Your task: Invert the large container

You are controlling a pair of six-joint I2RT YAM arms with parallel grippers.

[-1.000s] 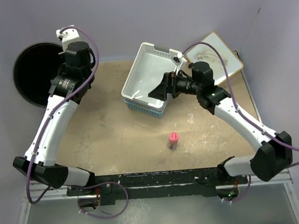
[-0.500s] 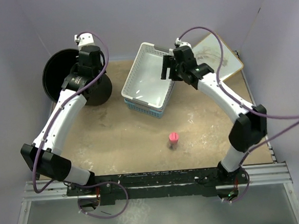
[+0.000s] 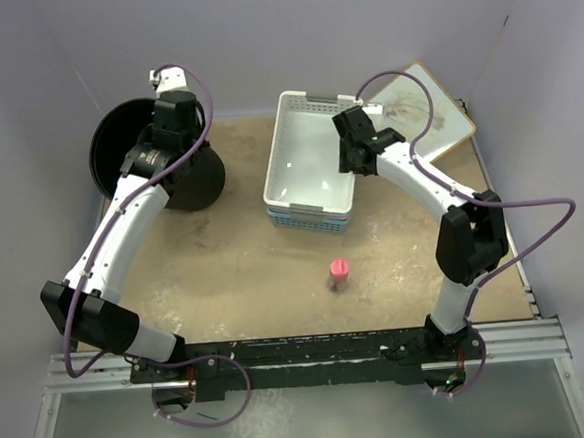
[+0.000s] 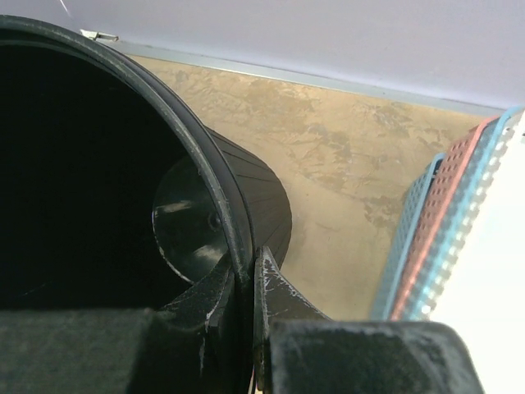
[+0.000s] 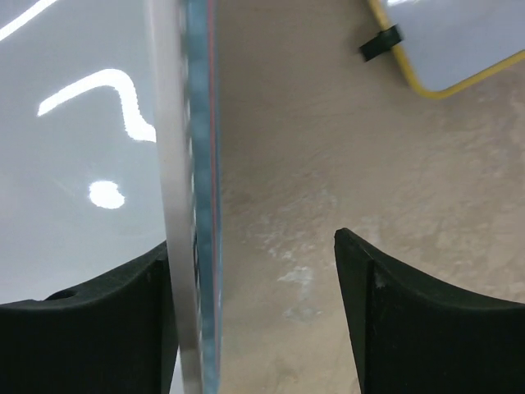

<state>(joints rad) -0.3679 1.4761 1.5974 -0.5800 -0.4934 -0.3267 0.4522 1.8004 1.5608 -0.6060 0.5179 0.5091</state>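
Left gripper (image 4: pixel 246 275) clamps the large container (image 3: pixel 191 181); right gripper (image 5: pixel 250 242) stands open at the baskets.
The left gripper pinches the container's thick rim, one finger inside and one outside. The container is a plain black round bucket with finely ribbed, tapered sides, tilted at 10 o'clock on the worktop (image 3: pixel 235 258), mouth toward the far-left wall. The right gripper's spread jaws straddle the right wall of the white basket (image 3: pixel 308 168), which is nested in a blue basket (image 3: pixel 307 216) at 12 o'clock. The scribble on the whiteboard (image 3: pixel 435 119) at 1 o'clock is too faint to read.

I see the large container (image 3: pixel 116 163), a black, round, tapered bucket, tipped steeply at the back left of the desk (image 3: pixel 226 274), mouth facing left and narrower base pointing right.
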